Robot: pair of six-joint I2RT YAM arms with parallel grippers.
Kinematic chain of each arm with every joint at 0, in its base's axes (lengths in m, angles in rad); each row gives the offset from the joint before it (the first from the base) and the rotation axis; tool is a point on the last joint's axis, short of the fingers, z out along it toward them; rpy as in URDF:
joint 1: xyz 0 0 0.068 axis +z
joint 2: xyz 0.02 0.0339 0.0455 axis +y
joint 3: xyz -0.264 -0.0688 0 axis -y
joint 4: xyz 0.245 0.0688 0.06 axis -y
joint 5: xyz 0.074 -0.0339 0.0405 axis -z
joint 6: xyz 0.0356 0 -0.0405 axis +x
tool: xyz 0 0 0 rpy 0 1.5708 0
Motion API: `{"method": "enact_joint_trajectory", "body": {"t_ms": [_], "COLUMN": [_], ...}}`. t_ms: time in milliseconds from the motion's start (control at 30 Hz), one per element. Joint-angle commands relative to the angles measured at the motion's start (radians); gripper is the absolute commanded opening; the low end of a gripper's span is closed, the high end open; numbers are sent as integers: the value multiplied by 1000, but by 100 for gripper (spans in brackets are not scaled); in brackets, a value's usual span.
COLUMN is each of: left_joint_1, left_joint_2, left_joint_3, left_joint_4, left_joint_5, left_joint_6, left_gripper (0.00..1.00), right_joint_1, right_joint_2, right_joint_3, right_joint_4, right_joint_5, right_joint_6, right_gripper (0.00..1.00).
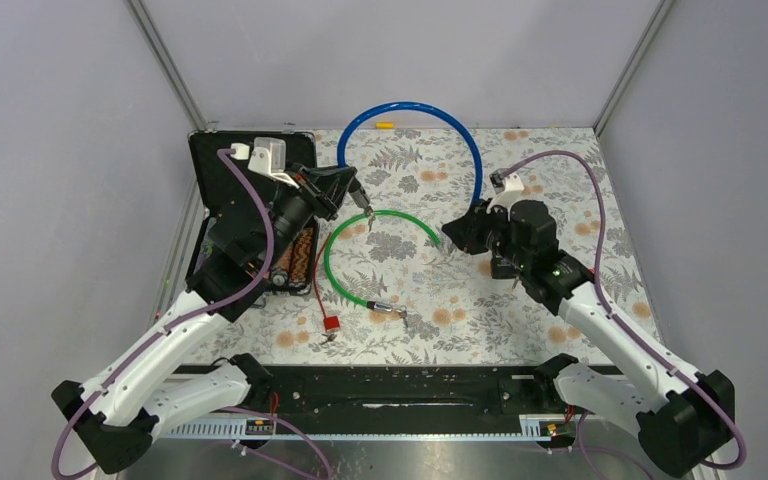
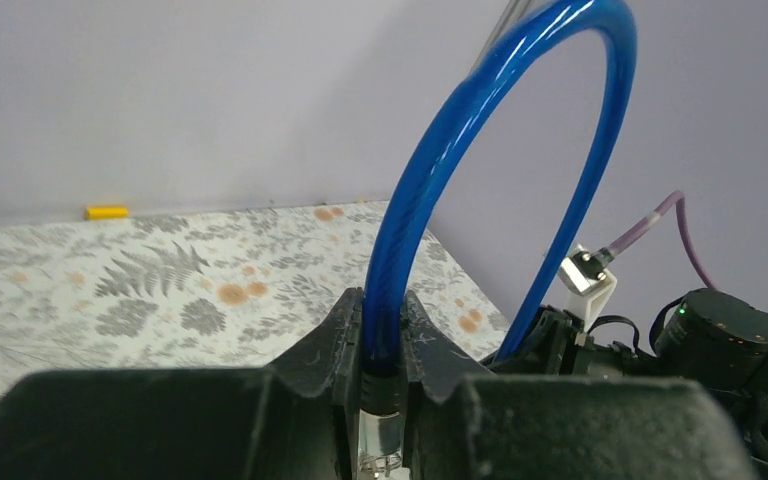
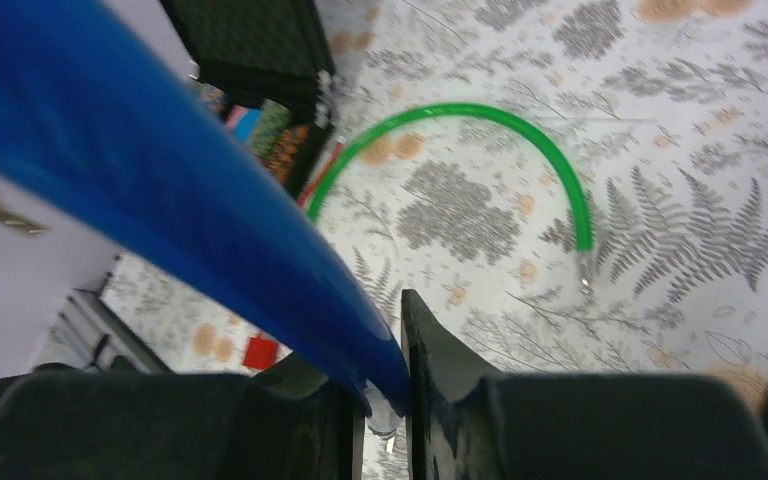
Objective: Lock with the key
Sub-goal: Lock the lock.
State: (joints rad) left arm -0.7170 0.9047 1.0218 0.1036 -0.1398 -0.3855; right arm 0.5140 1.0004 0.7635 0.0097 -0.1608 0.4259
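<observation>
A blue cable lock arches above the table between my two grippers. My left gripper is shut on one end of it; in the left wrist view the blue cable rises from between the fingers, its black collar and metal tip gripped. My right gripper is shut on the other end, seen in the right wrist view. A small red cable lock lies on the table near the front, also in the right wrist view.
A green cable lock lies curved on the floral cloth between the arms. An open black case stands at the left. A small yellow piece lies at the back wall.
</observation>
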Motion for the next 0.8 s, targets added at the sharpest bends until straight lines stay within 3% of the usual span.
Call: {"method": "enact_joint_trajectory", "body": {"t_ms": [0,267,767], "left_joint_1": [1,-2,-2], "left_joint_2": [14,85,194], "left_joint_3": [2,-14,-42], "left_joint_4": [57,117,313], "left_joint_5": [56,197,350], "left_joint_6": [-199,-412,-716], "left_gripper": [0,0,0], "right_joint_1": [5,47,251], "right_joint_2": [-82,-170,-36], "right_joint_3": [86,166,245], "right_joint_4": [106,236,447], "right_joint_5": [-81,-45,86], "right_joint_6": [66,112,-76], "right_gripper": [0,0,0]}}
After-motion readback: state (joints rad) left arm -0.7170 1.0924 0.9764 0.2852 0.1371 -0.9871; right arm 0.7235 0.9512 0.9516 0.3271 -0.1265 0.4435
